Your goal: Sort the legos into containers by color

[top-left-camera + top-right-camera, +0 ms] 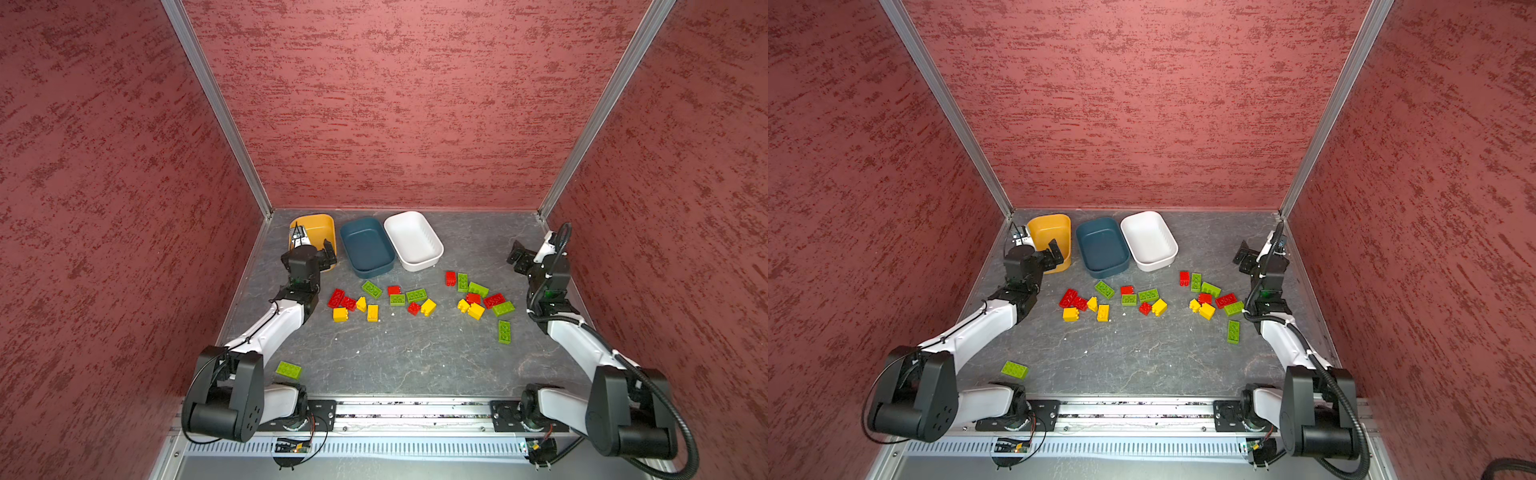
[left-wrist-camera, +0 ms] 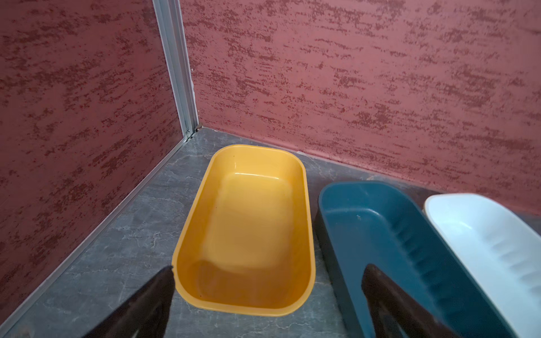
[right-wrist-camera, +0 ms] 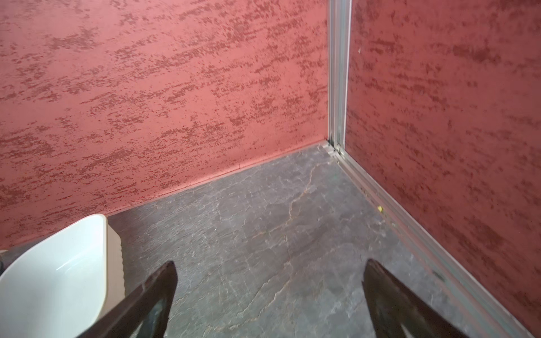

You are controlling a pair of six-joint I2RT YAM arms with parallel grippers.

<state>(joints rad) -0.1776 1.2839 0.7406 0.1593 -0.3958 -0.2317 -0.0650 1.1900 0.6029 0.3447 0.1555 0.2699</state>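
Three empty plastic tubs, mustard yellow tub [image 2: 246, 228], dark teal tub [image 1: 365, 245] and white tub [image 1: 413, 239], await red, green, yellow studded legos [image 1: 416, 295] littering the grey desk [image 1: 395, 357]. Wide and empty: left end effector [image 2: 269, 267], right end effector [image 3: 270, 262]. Sorting seemingly unstarted; next, descend on a brick.

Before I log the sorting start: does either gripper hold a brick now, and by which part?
Nothing is held. The left gripper stands open over the mustard yellow tub, the right gripper open over the table.
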